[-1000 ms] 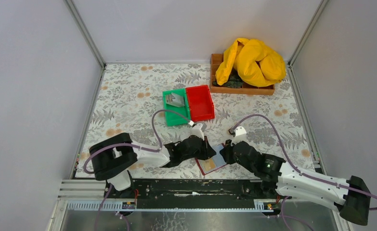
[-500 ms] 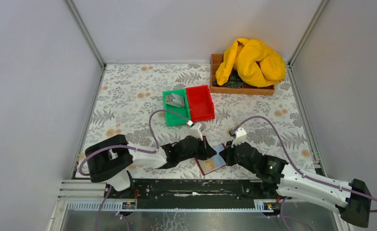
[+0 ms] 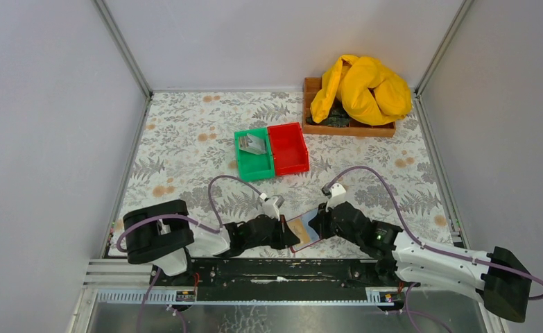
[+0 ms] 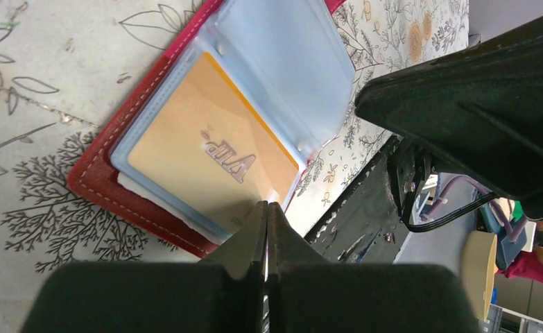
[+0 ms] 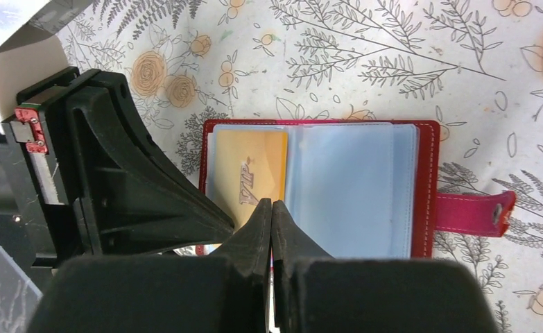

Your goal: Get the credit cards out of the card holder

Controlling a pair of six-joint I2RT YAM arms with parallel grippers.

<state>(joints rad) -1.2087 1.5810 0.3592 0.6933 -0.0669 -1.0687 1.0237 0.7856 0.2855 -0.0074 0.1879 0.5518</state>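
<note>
The card holder (image 3: 303, 231) lies open near the front edge of the floral table (image 3: 185, 139), between both arms. The wrist and top views show the gold card (image 5: 251, 170) sleeved inside. The left gripper (image 4: 267, 205) and right gripper (image 5: 272, 203) have their jaws pressed together at its pages. Possibly they pinch a sleeve, but the tips hide it.

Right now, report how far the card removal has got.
Done: the card holder lies open, and a grey card-like piece sits in the green bin. In hand: the left end effector and right end effector are shut at the holder's edge by the tan VIP card; any pinch is unclear. Left: that card is in its sleeve, not yet out.
</note>
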